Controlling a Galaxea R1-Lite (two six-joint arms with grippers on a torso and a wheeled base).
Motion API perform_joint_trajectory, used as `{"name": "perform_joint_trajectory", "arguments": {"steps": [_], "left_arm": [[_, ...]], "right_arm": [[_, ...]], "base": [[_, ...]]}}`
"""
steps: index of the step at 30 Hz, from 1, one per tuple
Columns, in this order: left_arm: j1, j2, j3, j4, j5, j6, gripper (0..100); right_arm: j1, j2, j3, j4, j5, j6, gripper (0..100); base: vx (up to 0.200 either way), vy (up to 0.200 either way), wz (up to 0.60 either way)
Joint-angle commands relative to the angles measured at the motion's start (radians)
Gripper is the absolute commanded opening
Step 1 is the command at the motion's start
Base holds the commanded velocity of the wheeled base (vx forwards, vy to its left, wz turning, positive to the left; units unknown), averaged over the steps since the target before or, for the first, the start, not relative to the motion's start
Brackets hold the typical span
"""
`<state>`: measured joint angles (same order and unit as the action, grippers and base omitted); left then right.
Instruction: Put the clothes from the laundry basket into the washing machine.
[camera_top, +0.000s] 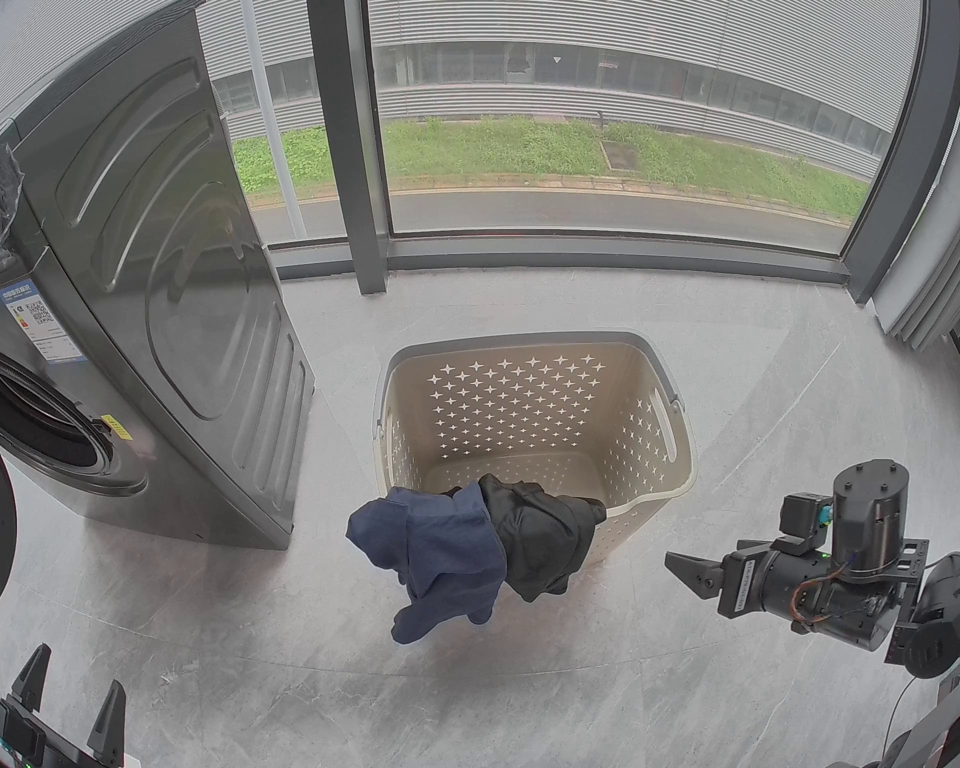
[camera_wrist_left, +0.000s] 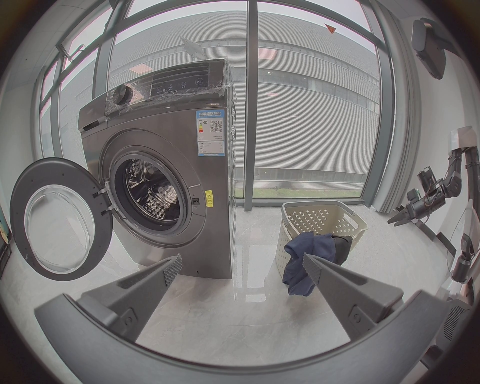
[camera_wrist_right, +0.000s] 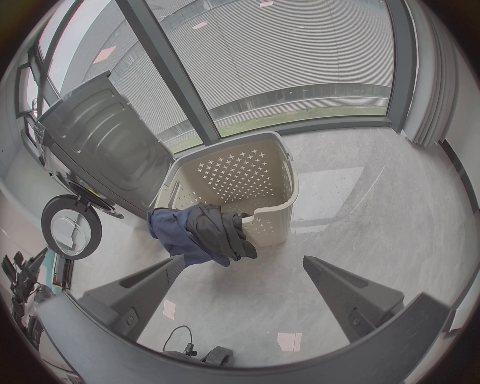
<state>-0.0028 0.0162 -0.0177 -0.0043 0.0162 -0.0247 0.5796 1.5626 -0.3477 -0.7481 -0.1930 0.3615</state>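
A beige laundry basket (camera_top: 640, 360) stands on the floor in front of the window. A blue garment (camera_top: 440, 555) and a black garment (camera_top: 545, 535) hang over its near rim, partly outside. The grey washing machine (camera_top: 170, 280) is to the basket's left; its round door (camera_wrist_left: 55, 220) is swung open, showing the drum (camera_wrist_left: 150, 192). My right gripper (camera_top: 700, 570) hovers open to the right of the basket, pointing towards the clothes and holding nothing. My left gripper (camera_top: 70, 695) is open and empty, low at the near left, facing the machine (camera_wrist_left: 165, 165).
A glass window wall with a dark pillar (camera_top: 350, 140) runs behind the basket. A curtain (camera_top: 925, 280) hangs at the far right. The grey tiled floor (camera_top: 600, 680) is open between the basket and me. A small cable (camera_wrist_right: 182, 340) lies on the floor under the right arm.
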Motion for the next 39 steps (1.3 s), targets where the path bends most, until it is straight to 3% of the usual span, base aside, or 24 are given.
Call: {"name": "perform_joint_trajectory", "arguments": {"steps": [1,24,39], "left_arm": [[0.0,-0.013,0.018,0.0,0.001,0.0,100],[0.001,-0.013,0.018,0.0,0.001,0.0,100],[0.001,-0.013,0.018,0.0,0.002,0.0,100]], "right_arm": [[-0.004,0.136,-0.04,-0.011,-0.003,0.001,100],[0.075,0.49,-0.237,-0.155,-0.02,0.001,100],[0.091,0.619,-0.383,-0.163,-0.042,-0.004,100]], "base": [[0.0,0.0,0.0],[0.0,0.0,0.0],[0.0,0.0,0.0]]}}
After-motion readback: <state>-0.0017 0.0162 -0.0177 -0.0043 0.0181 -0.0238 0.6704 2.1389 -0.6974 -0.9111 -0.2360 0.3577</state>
